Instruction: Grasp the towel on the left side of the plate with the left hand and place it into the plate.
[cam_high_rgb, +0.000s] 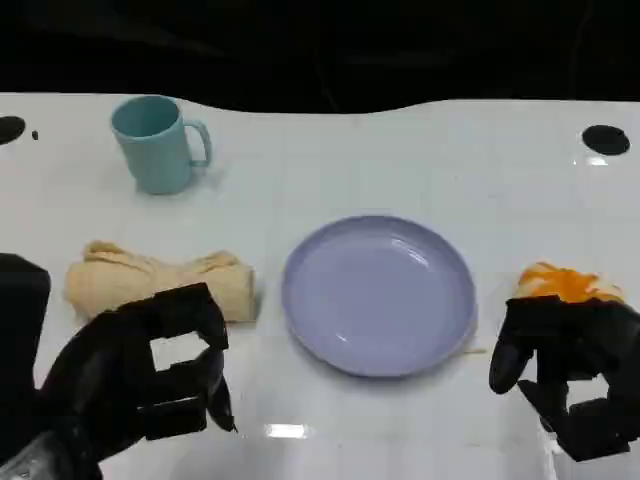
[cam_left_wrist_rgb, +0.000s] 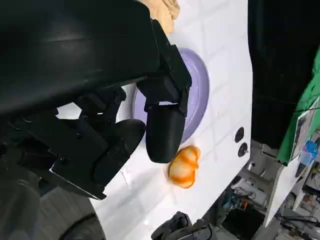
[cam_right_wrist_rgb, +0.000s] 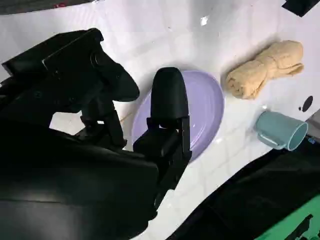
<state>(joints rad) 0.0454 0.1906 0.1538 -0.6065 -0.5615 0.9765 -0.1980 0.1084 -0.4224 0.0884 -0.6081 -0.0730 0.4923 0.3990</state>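
Observation:
A rolled beige towel (cam_high_rgb: 160, 283) lies on the white table to the left of the lavender plate (cam_high_rgb: 380, 295), which has nothing in it. My left hand (cam_high_rgb: 140, 375) hovers just in front of the towel with its fingers apart and curved, holding nothing; its fingertips overlap the towel's near edge in the picture, and I cannot tell if they touch it. In the left wrist view the left hand (cam_left_wrist_rgb: 125, 125) reaches over the plate (cam_left_wrist_rgb: 200, 95), with the towel (cam_left_wrist_rgb: 162, 7) at the picture's edge. My right hand (cam_high_rgb: 570, 375) is to the right of the plate, open and holding nothing.
A teal mug (cam_high_rgb: 155, 143) stands at the back left, behind the towel. An orange and white object (cam_high_rgb: 565, 283) lies right of the plate, just beyond my right hand. The right wrist view shows the towel (cam_right_wrist_rgb: 265, 70), the plate (cam_right_wrist_rgb: 205, 110) and the mug (cam_right_wrist_rgb: 280, 131).

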